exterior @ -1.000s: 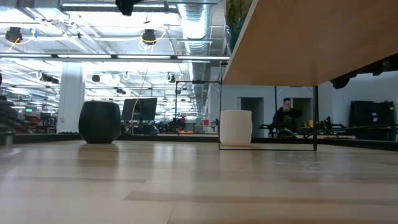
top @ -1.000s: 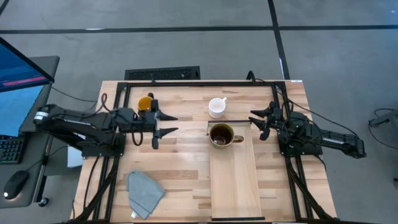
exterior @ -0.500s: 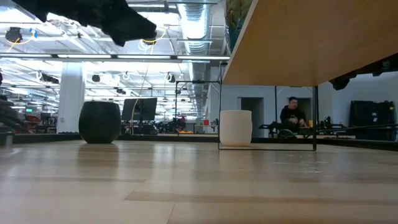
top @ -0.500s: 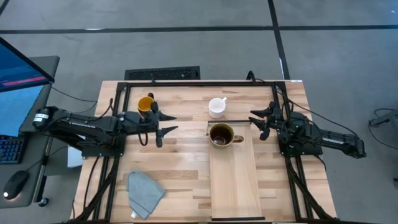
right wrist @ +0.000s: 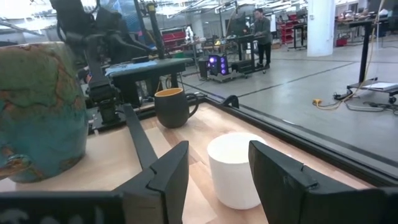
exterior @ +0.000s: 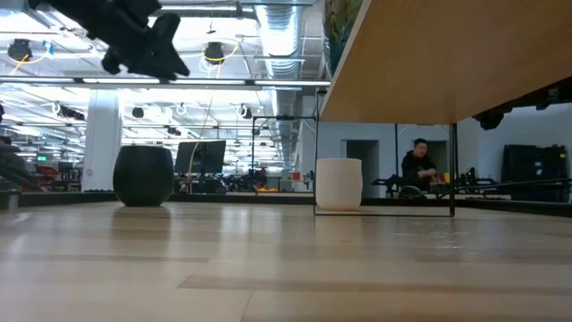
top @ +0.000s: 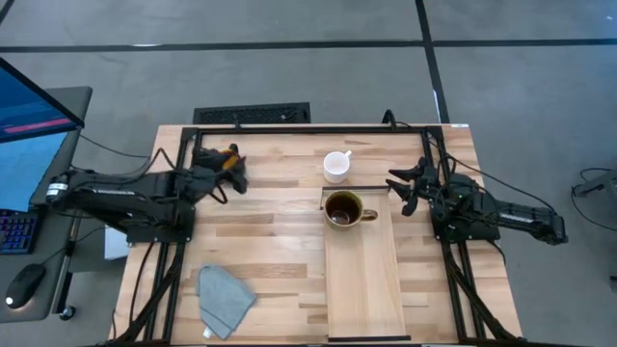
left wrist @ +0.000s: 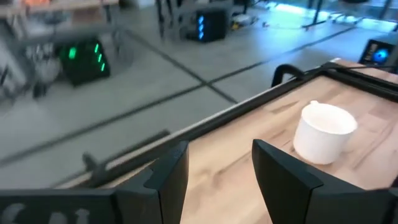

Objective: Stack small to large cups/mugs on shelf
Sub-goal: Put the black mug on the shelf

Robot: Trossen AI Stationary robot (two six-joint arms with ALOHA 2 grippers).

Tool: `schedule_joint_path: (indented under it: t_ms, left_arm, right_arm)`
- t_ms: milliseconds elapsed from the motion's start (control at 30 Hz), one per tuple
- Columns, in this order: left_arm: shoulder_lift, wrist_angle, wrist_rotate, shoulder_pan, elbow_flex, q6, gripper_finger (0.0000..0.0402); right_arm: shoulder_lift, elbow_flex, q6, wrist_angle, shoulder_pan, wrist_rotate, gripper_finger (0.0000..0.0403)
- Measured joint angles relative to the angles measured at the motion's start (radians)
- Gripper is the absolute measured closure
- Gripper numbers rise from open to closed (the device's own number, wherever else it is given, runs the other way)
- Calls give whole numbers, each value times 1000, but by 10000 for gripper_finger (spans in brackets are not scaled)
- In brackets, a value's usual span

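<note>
Three mugs wait: a glossy brown mug (top: pixel 342 209) sits on the pale smooth shelf (top: pixel 364 280) as the base, the white mug (top: pixel 335 166) just beyond it, the yellow-lined mug (top: pixel 228 159) probably beneath the left gripper (top: pixel 231 176), fingers spread. The right gripper (top: pixel 401 191) hangs beside the shelf, spread, empty.

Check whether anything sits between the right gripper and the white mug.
Nothing visible does. The right gripper, jaws open, faces the white mug across bare tabletop; the brown mug on the shelf stands off to one side.
</note>
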Motion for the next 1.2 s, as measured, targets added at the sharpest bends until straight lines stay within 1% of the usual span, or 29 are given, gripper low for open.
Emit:
schedule_joint_path:
  t_ms: [167, 300, 467, 667, 800, 967, 1033, 1200]
  left_arm:
    - [-4, -228, 19, 52, 80, -187, 233]
    - [-4, -385, 95, 113, 142, -316, 233]
    - [-3, -508, 192, 193, 189, -408, 233]
    - [0, -601, 328, 301, 197, -459, 233]
    - [10, -658, 395, 372, 197, -487, 233]
    - [40, -686, 499, 442, 197, -507, 233]
    - [65, -691, 525, 465, 197, -514, 233]
    - [153, -696, 553, 499, 197, -555, 233]
  right_arm:
    - [0, 0, 0, 1, 0, 0, 214]
    - [0, 0, 0, 2, 0, 0, 214]
    - [0, 0, -1, 2, 0, 0, 214]
    - [0, 2, -1, -3, 0, 0, 214]
    - [0, 2, -1, -3, 0, 0, 214]
    - [0, 2, -1, -3, 0, 0, 214]
    - [0, 2, -1, -3, 0, 0, 214]
    - [-1, 2, -1, -4, 0, 0, 214]
